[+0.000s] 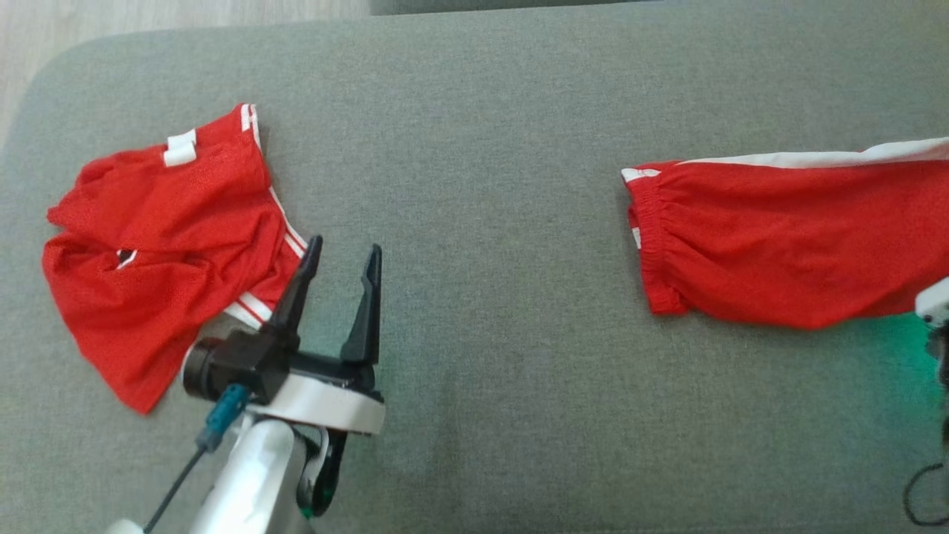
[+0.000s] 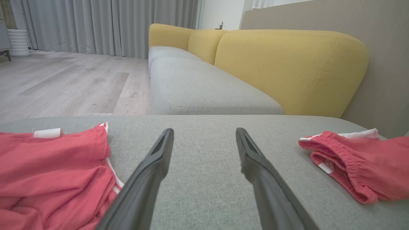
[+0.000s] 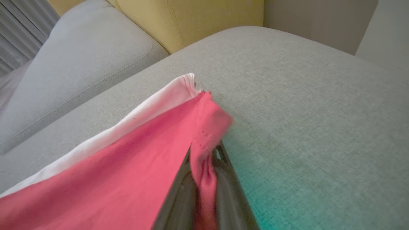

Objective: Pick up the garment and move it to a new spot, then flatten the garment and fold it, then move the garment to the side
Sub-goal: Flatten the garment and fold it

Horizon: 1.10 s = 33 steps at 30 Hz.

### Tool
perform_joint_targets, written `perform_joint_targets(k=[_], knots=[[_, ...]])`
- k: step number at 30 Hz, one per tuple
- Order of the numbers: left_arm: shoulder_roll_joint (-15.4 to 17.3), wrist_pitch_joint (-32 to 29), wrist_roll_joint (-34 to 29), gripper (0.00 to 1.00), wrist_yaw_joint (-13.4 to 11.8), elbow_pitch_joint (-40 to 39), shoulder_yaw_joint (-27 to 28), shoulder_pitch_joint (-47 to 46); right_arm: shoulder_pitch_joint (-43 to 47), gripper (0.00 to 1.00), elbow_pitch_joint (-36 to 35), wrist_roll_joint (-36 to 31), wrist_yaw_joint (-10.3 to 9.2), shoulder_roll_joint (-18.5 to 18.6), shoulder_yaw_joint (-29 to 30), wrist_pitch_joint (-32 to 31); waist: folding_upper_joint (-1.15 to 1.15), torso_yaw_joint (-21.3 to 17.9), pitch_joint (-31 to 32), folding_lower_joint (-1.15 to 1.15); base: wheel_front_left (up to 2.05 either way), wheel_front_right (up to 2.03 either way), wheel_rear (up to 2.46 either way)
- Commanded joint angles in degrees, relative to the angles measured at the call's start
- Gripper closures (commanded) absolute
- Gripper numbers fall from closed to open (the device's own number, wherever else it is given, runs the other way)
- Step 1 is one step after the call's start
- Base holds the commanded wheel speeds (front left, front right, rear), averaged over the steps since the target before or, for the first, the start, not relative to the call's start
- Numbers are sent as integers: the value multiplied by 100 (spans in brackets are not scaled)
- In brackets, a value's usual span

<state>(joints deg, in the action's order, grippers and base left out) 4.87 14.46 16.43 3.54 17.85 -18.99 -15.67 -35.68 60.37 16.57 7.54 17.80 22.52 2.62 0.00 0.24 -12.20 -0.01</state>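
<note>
A red garment (image 1: 786, 237) with an elastic waistband and a white side stripe lies stretched along the right of the grey cushion (image 1: 489, 222). My right gripper (image 3: 206, 155) is shut on this garment's (image 3: 134, 166) hem corner, and red cloth bunches between the dark fingers (image 3: 179, 195). A second red garment (image 1: 163, 245) with white stripes and a white label lies crumpled at the left. Just right of it, my left gripper (image 1: 345, 246) stands open over bare cushion with nothing in it. The left wrist view shows that gripper (image 2: 204, 131) between the crumpled garment (image 2: 54, 172) and the striped one (image 2: 354, 163).
A pale piece of my right arm (image 1: 936, 302) shows at the right edge with a green glow on the cushion below it. Beyond the cushion stand a yellow sofa back (image 2: 287, 67), another grey seat (image 2: 198, 86), wooden floor (image 2: 64, 83) and grey curtains (image 2: 105, 25).
</note>
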Motion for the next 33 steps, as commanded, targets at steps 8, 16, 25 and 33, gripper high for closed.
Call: perform_joint_targets(k=[8,16,25,33], knots=[[-12,53,-43,0,23,-64,157,136,-7,100,-825,246,-5,-391,-430,244,0,118,350,1,0,0,0],[-31,53,-30,0,30,33,118,363,400,100,-2026,1151,-5,-841,-1518,147,0,231,753,1,0,0,0],[-34,53,17,0,21,76,45,524,972,100,-2864,1791,-5,-1158,-2775,77,0,455,1002,1,0,0,0],[2,34,59,0,-1,67,11,570,1106,100,-2447,1115,-5,-922,-3979,126,0,552,1000,1,0,0,0]])
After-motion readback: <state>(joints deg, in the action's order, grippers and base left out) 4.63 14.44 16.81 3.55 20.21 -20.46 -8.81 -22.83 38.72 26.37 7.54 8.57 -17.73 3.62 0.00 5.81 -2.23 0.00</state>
